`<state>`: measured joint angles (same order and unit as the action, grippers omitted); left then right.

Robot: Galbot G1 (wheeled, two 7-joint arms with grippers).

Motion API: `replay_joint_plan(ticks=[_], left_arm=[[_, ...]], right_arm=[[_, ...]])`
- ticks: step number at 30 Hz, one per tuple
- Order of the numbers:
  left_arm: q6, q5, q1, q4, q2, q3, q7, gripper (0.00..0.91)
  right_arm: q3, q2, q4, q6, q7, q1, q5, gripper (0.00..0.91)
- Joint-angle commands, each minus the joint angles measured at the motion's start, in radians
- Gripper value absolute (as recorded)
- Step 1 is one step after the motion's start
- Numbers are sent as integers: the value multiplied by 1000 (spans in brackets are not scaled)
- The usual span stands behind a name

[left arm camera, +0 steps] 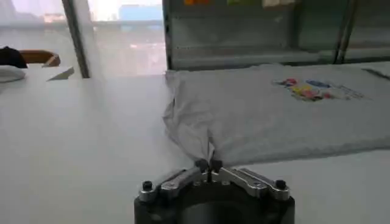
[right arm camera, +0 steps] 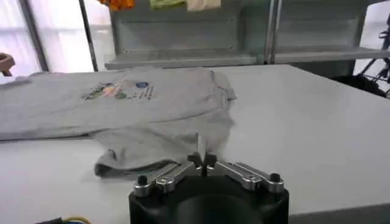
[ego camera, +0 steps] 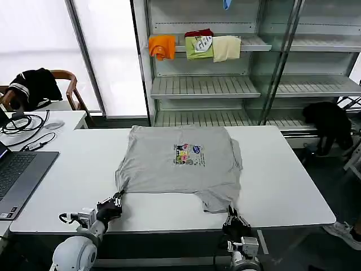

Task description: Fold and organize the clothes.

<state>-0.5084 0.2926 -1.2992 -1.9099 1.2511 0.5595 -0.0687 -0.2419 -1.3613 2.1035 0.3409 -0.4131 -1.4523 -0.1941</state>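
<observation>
Shirt: a light grey short-sleeved shirt (ego camera: 180, 164) lies spread flat on the white table (ego camera: 282, 186), print side up, roughly at the table's centre in the head view
Print: a small multicoloured chest print (ego camera: 188, 154) sits near the middle of the cloth
Left gripper: the left gripper (ego camera: 117, 200) is at about 7 o'clock from the shirt, near the table's front edge; in the left wrist view its fingertips (left arm camera: 208, 165) are pinched together on the shirt's near corner, which rises into a small peak
Right gripper: the right gripper (ego camera: 231, 213) is at about 5 o'clock from the shirt, at the front edge; its fingertips (right arm camera: 202, 160) are closed on the edge of the rumpled sleeve
Shelf: at 12 o'clock, behind the table, a metal shelf (ego camera: 203, 84) carries folded orange, green and cream garments (ego camera: 197, 46)
Laptop: a laptop (ego camera: 17, 175) lies at 9 o'clock
</observation>
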Motion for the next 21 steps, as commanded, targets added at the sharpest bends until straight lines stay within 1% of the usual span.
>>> replay_joint_plan(ticks=[1,4,5,13,21], left_arm=[[28,31,14,-33,7,9,5,10],[51,37,31,-39,14,14,7,10],[68,46,40,-39,16,14,7,10],[103,82,122,-13,26,5,17,10],[120,104,278,112,28,-17,34,10]], right_arm=[[-15,-3,33,-29,27,25,32,0],[-40,-18,31,-47,48,68,39,0],[-49,-23,30,-46,54,82,38,0],[-84,-40,-12,-49,91,200,44,0],[-93,-63,-160,-59,126,381,77,0]])
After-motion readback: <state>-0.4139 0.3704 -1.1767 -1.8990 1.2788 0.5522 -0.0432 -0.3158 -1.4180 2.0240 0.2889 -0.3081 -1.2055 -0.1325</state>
